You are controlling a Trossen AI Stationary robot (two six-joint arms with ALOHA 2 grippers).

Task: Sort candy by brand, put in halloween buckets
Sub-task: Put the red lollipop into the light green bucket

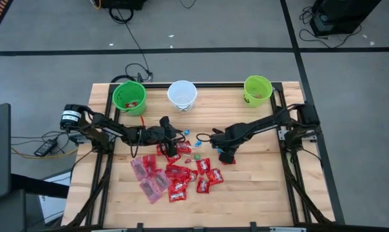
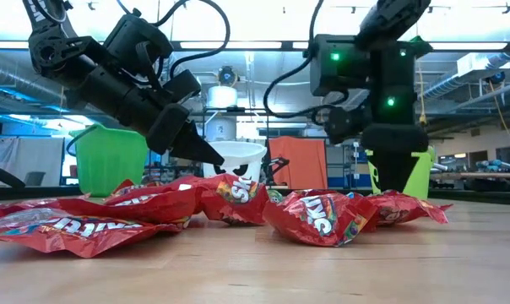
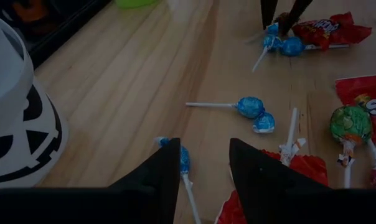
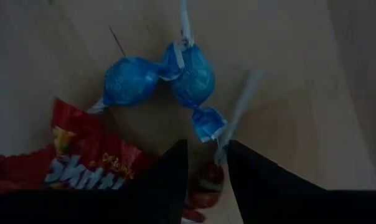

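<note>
- Picking is in hand: the right end effector is down on the bench, fingers a little apart around a lollipop stick beside two blue lollipops; whether it grips, I cannot tell.
- Next: squeeze the stick, lift, carry to a bucket.
- The left end effector hangs apart over another blue lollipop, near the white bucket.
- Red packets crowd close; green buckets stand behind.
</note>
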